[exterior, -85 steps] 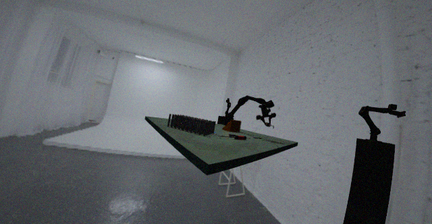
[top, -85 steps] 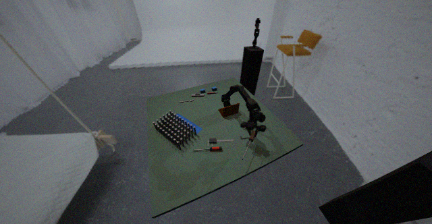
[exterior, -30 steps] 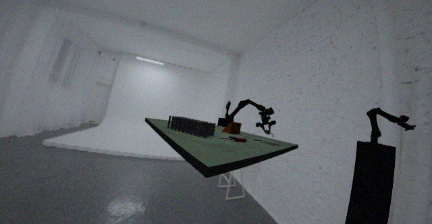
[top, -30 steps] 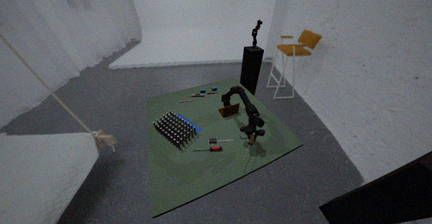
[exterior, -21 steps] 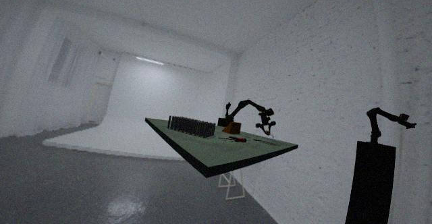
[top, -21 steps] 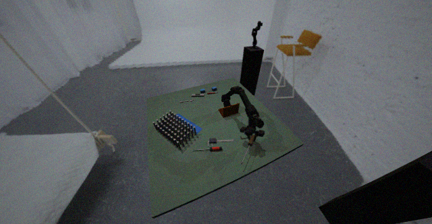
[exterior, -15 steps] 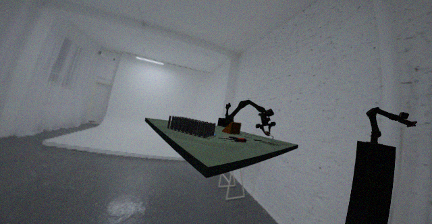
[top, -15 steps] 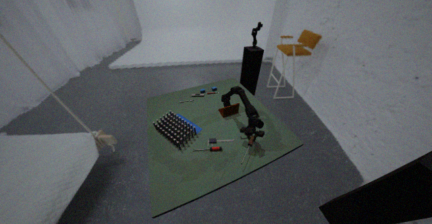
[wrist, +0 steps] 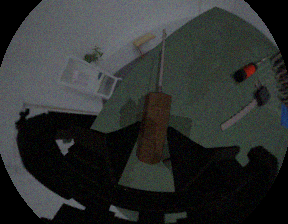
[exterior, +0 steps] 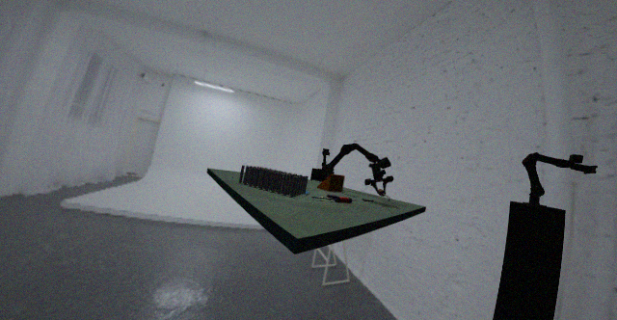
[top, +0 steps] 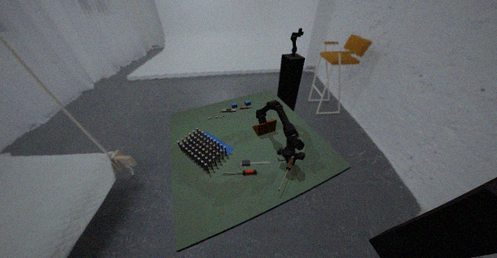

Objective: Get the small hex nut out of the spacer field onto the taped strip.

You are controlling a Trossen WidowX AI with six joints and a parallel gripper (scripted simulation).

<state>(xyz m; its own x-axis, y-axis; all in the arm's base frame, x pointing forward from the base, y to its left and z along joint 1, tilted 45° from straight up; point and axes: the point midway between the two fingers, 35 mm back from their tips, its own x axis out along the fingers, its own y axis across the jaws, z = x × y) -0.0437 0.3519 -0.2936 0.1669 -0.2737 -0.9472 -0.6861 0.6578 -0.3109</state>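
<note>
Right now, the gripper [top: 290, 160] [exterior: 381, 191] [wrist: 153, 127] is clasping the brown handle of a long, thin tool [top: 290, 165] [wrist: 156, 107], well apart from the field of metal spacers [top: 203, 149] [exterior: 273, 181] [wrist: 282, 76]. The two fingers are pressing on either side of the handle, and the tool's shaft is slanting outward, away from the spacers. Both gripper and tool are hovering above the green table [top: 217, 207] [exterior: 318, 221] [wrist: 195, 55].

The spacers are standing upright in close rows. The blue taped strip [top: 223, 144] [wrist: 286, 117] is running along the side of the field facing the arm [top: 288, 127] [exterior: 354, 147]. The hex nut is staying too small to make out, so its exact place among the spacers is impossible to tell.

Between the field and the gripper, a dark-headed tool with a pale handle [top: 246, 162] [wrist: 262, 95] is lying near a red and black screwdriver [top: 249, 172] [exterior: 340, 199] [wrist: 246, 72], whose shaft is pointing toward the spacers. An orange wedge [top: 265, 127] [exterior: 335, 183] is sitting beyond the strip, apart from the field.
</note>
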